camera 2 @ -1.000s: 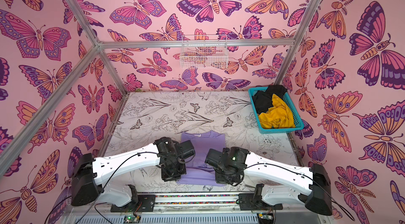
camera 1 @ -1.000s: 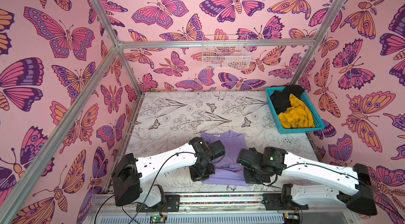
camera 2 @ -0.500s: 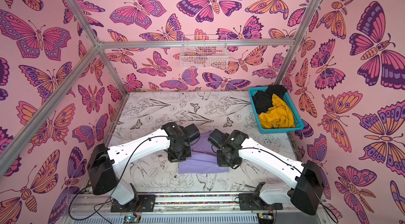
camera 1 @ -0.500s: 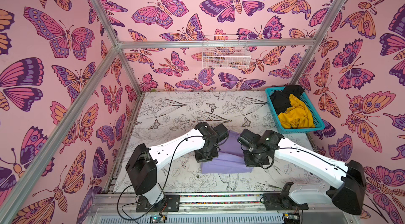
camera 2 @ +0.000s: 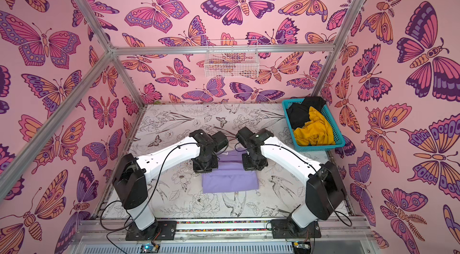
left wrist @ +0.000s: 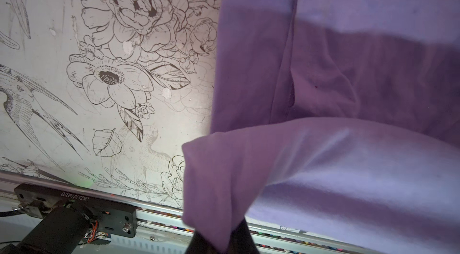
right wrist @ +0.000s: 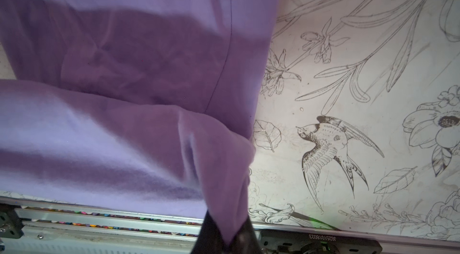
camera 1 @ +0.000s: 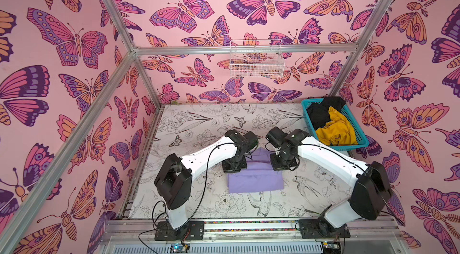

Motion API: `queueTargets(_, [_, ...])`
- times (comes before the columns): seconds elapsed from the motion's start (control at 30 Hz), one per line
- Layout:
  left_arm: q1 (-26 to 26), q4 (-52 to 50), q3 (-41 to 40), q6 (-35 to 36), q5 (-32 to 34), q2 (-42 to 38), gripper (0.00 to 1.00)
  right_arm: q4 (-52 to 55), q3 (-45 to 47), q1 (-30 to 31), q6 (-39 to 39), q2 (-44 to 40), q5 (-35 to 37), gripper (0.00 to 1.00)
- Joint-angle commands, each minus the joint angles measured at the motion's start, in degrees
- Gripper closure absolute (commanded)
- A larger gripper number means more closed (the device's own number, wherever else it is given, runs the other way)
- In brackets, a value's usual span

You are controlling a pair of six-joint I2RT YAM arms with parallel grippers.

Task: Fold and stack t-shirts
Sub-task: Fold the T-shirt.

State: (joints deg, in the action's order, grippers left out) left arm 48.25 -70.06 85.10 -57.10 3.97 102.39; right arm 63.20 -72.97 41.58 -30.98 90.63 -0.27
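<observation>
Top views high, facing down; wrist views close on t-shirt (left wrist: pixel 348 178)

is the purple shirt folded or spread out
Partly folded, mid-fold. The lavender t-shirt lies as a compact rectangle, and the left gripper and right gripper each pinch a corner lifted over the layer beneath.

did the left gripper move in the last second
Yes. The left gripper, shut on the purple shirt, moved back, away from the front rail.
</observation>
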Motion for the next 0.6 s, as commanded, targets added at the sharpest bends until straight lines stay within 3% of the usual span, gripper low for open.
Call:
queueTargets(0.0, [-0.7,0.6,0.4,1.9,1.1,1.7,1.0,-0.3,-2.1,-1.3,3.6,3.0,-0.1,0.96])
queueTargets(0.27, [-1.7,6.9,-2.4,1.8,-1.6,2.1,1.0,0.0,-0.6,-1.6,3.3,3.9,2.0,0.96])
queueTargets(0.57, [-4.7,8.7,-0.7,5.0,2.2,3.2,1.0,-0.7,-1.4,-2.5,4.0,7.1,2.7,0.96])
